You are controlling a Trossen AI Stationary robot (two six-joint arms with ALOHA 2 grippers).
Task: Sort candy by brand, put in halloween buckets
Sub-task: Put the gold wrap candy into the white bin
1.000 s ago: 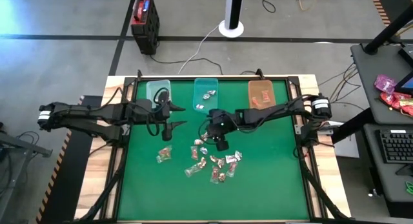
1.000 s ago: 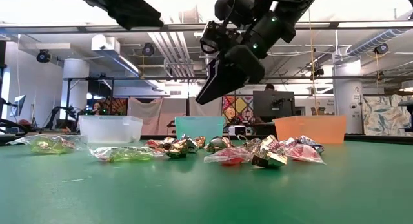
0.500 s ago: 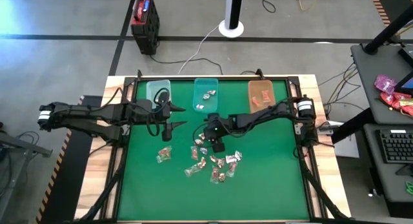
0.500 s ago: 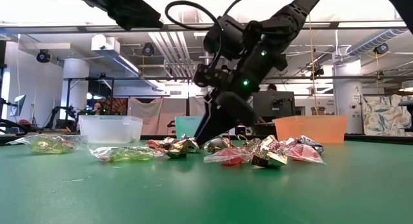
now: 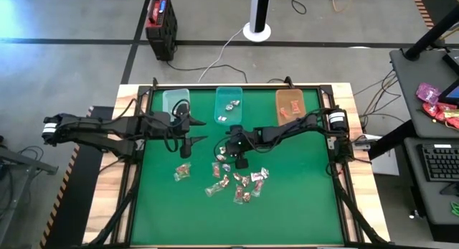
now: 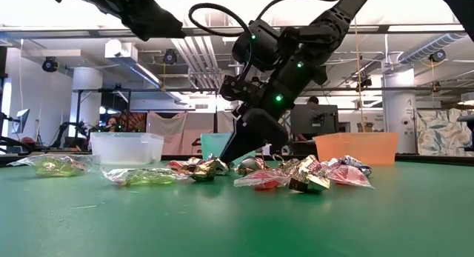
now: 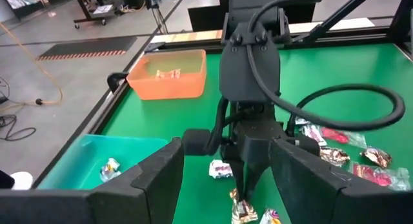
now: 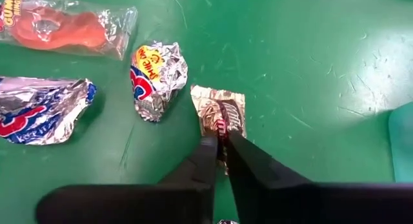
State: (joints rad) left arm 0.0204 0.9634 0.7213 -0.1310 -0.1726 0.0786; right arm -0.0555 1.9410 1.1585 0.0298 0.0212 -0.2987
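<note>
From overhead, the right gripper [image 5: 231,154] covers the candy beneath it, and the wrapped sweets [image 5: 237,183] scattered on the mat are too small for any brand to be read. At table height, the teal bin [image 6: 220,145] sits half hidden behind that arm. In the right wrist view, a silver wrapper [image 8: 39,117] (blue and red lettering) runs off the frame edge, as does a clear packet [image 8: 64,25] holding something orange.
</note>
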